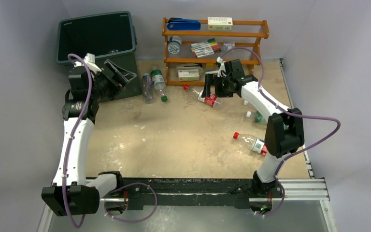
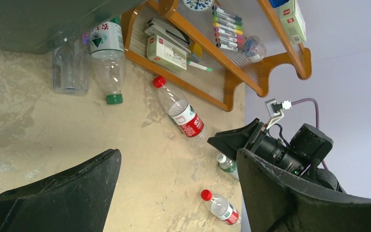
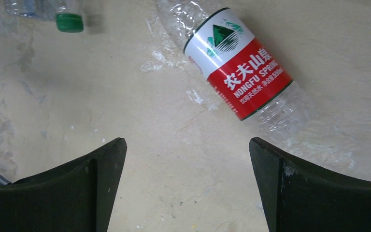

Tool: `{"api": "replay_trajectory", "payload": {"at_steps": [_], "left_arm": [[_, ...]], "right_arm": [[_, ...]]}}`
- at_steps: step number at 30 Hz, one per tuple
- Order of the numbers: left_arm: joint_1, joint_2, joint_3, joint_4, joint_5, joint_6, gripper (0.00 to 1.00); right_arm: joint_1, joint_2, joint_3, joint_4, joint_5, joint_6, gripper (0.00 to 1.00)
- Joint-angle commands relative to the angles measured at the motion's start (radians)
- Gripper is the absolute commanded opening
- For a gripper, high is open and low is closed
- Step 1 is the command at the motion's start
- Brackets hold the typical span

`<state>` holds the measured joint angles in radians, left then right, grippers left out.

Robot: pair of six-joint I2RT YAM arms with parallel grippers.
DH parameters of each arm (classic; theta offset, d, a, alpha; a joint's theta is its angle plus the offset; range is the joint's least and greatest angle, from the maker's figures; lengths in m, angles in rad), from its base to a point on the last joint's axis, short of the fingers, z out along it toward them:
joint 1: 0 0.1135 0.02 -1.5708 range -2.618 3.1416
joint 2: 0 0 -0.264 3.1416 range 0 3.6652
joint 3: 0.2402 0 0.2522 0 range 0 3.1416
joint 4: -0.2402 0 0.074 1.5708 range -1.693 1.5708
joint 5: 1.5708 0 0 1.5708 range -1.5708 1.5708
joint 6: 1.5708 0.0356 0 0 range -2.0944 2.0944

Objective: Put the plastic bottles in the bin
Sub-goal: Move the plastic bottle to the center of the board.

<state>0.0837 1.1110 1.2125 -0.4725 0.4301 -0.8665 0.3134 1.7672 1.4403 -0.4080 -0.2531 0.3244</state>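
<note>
Top external view puts the left tool, its jaws wide apart and holding nothing, close by the front corner of the bin, with two plastic bottles lying just to its right on the tabletop. Farther right, the right tool, spread fully and empty, hovers over a red-labelled bottle. The right wrist view shows that bottle lying clear of both fingers, and a red-capped bottle lies farther right.

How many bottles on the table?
6 bottles: two beside the bin, one below the right hand, two behind the right arm, one near the right edge. More may be hidden.
</note>
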Motion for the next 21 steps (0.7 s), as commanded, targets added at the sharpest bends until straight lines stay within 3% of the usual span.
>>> {"api": "replay_trajectory", "payload": {"at_steps": [1,5,21], "left_arm": [[-0.03,0.0,-0.01,0.005,-0.029,0.05,0.89],[-0.047,0.0,-0.035,-0.004,-0.042,0.058,0.89],[-0.065,-0.018,-0.082,-0.088,-0.106,0.092,0.89]], "right_arm": [[-0.016,-0.006,-0.029,0.06,0.015,-0.111,1.0],[-0.017,0.019,-0.074,0.136,0.0,-0.159,1.0],[-0.013,0.163,-0.124,0.292,0.188,-0.236,1.0]]}}
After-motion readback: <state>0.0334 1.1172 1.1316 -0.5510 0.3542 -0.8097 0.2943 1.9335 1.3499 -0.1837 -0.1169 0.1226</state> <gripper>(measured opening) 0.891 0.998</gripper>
